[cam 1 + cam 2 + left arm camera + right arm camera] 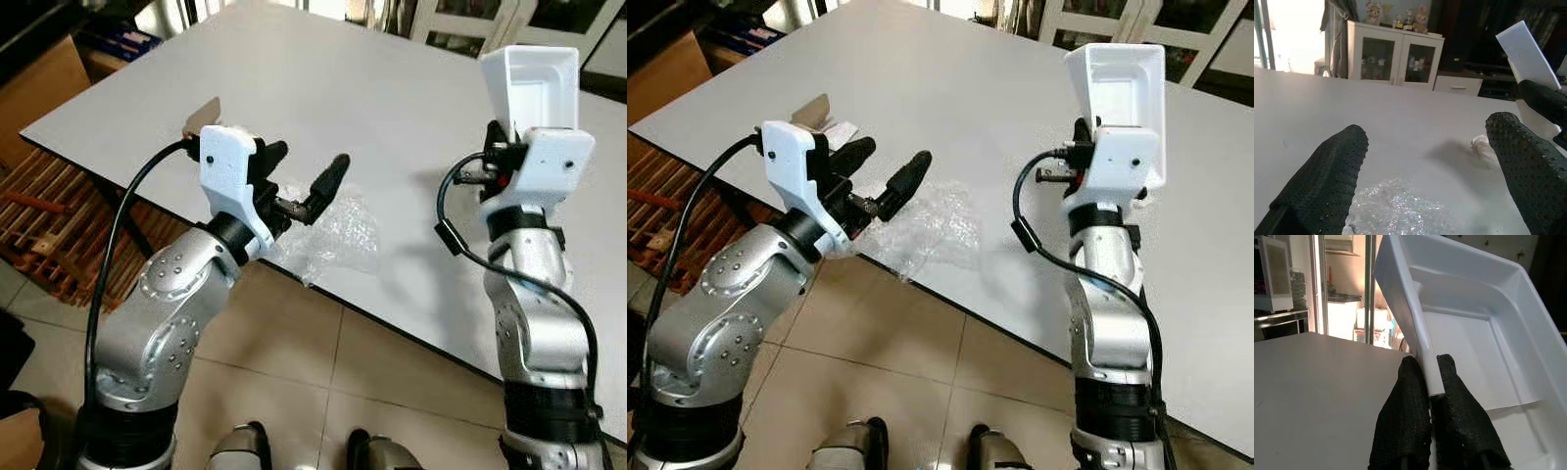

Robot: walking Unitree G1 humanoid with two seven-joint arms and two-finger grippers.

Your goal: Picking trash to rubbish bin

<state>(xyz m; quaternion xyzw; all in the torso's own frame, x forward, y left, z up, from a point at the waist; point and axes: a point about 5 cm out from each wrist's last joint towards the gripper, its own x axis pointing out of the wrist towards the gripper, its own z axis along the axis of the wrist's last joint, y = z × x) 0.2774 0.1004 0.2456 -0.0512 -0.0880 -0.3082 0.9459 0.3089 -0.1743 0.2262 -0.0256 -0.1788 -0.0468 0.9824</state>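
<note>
Plastic wrap [331,235]: one see-through, crinkly sheet at the near edge of the table [323,88]. It looks very light, soft and slippery. Pinch a bunched-up fold.
Left gripper [299,176]: fingers wide apart, holding nothing, well above the wrap.
White tray [1120,93]: one, thin, stiff and light.
Right gripper [1427,389]: squeezed tight on the tray's rim, holding it up.
Small crumpled scrap [1483,145]: one, on the table farther in.

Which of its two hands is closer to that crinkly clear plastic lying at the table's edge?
Left. The left gripper hovers open well above the clear plastic. The right gripper is off to the side, raised, shut on a white tray.
</note>
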